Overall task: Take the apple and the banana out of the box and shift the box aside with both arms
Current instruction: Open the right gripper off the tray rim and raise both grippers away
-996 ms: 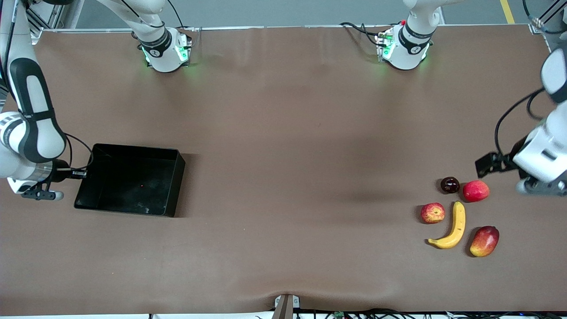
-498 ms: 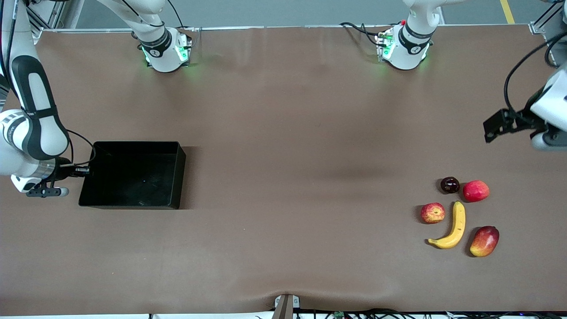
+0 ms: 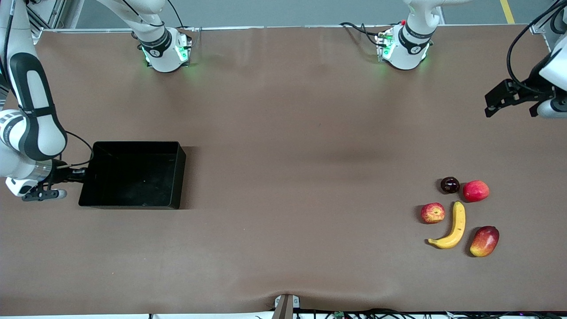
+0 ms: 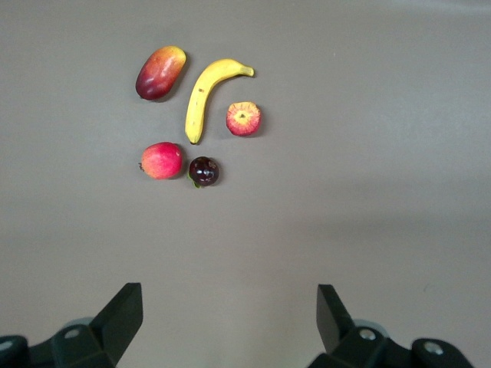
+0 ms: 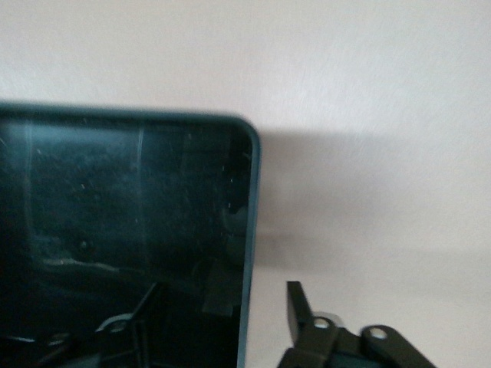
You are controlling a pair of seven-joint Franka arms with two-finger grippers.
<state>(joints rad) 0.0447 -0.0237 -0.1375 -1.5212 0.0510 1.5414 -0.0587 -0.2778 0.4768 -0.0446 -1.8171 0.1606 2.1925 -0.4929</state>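
The black box [image 3: 133,177] lies flat on the table at the right arm's end. My right gripper [image 3: 82,174] is open at the box's end wall. In the right wrist view my right gripper [image 5: 222,295] has one finger inside the box [image 5: 115,215] and one outside, straddling its rim. The yellow banana [image 3: 456,226] and the small red and yellow apple [image 3: 433,213] lie side by side at the left arm's end. My left gripper [image 3: 545,108] hangs open and empty high over the table. The left wrist view shows my left gripper [image 4: 230,295], the banana [image 4: 203,96] and the apple [image 4: 243,119].
Around the banana lie a red round fruit [image 3: 475,191], a dark plum [image 3: 449,184] and a red and yellow mango [image 3: 484,241]. Both arm bases stand along the table's edge farthest from the front camera.
The box, tilted a second ago, now lies flat, and my right gripper has opened on its wall. My left gripper has risen away from the fruits.
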